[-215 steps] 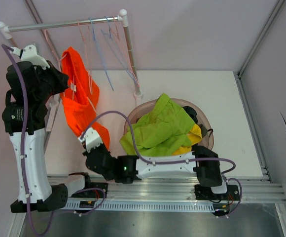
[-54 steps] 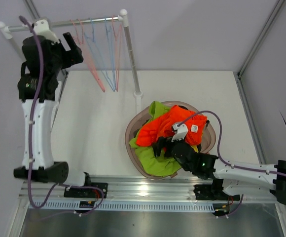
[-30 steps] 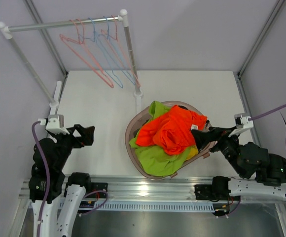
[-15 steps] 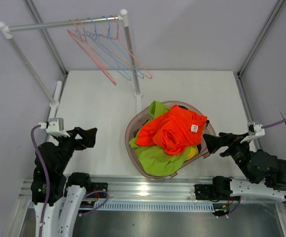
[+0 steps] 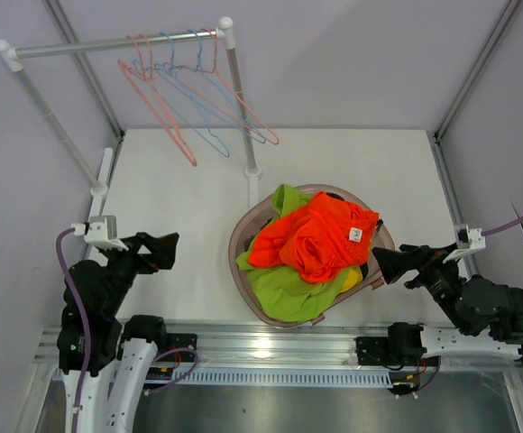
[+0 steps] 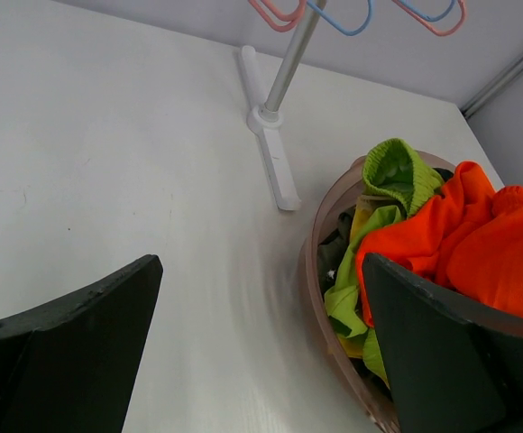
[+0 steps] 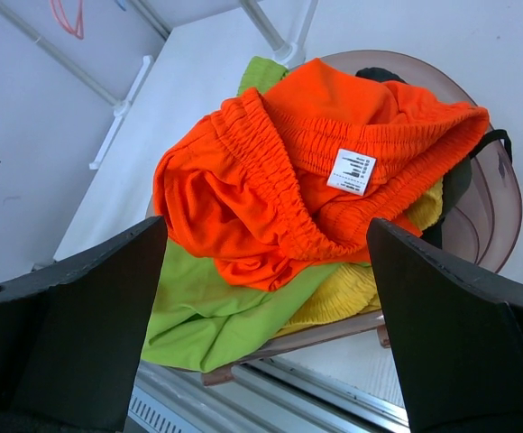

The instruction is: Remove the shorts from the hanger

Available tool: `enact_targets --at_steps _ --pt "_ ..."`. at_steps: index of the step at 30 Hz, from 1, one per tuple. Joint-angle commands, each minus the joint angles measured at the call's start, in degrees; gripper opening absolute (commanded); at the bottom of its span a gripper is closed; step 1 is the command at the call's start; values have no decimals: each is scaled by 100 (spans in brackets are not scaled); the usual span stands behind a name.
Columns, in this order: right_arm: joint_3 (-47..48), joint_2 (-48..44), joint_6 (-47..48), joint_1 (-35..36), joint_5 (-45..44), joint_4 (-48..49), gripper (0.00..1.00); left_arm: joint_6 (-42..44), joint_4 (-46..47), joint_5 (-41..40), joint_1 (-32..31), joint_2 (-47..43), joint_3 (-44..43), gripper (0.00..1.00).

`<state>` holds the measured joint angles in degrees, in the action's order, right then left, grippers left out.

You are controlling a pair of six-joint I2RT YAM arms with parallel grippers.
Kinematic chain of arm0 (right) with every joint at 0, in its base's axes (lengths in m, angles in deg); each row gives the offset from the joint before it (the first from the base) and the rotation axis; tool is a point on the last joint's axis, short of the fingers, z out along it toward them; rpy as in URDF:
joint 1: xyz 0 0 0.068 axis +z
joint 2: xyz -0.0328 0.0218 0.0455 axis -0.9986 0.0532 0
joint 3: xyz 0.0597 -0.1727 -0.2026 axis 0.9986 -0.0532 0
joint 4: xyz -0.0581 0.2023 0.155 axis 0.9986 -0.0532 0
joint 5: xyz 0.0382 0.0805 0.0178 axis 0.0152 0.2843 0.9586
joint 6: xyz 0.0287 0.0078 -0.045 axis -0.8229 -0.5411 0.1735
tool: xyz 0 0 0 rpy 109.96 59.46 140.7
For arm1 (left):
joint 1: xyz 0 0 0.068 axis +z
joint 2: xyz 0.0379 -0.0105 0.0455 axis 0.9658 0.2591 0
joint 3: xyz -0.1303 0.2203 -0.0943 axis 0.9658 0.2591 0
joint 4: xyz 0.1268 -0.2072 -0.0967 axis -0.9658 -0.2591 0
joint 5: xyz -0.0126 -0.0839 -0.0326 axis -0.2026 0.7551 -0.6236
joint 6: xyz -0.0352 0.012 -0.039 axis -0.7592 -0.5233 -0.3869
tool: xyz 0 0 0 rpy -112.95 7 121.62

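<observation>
Top external: orange shorts (image 5: 311, 236) now lie in basket (image 5: 235, 236) (formerly hanging).

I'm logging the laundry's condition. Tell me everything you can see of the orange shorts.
The orange shorts are bright, soft, matte fabric, crumpled in a loose heap on top of the pile in the brownish translucent basket. Their gathered elastic waistband curls across the top, and a white printed tag lies face up near one edge. They rest on the lime green shorts and yellow shorts; a dark item also touches them.
</observation>
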<state>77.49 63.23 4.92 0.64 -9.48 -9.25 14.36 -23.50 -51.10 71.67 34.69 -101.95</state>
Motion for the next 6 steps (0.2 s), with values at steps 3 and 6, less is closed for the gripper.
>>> enact_targets --at_steps 3,6 --pt "42 -255 -160 232 -249 29 99 -120 152 8 -29 13 15 99" --pt "33 -273 -116 381 -206 91 100 -102 143 34 -21 22 -3 99"
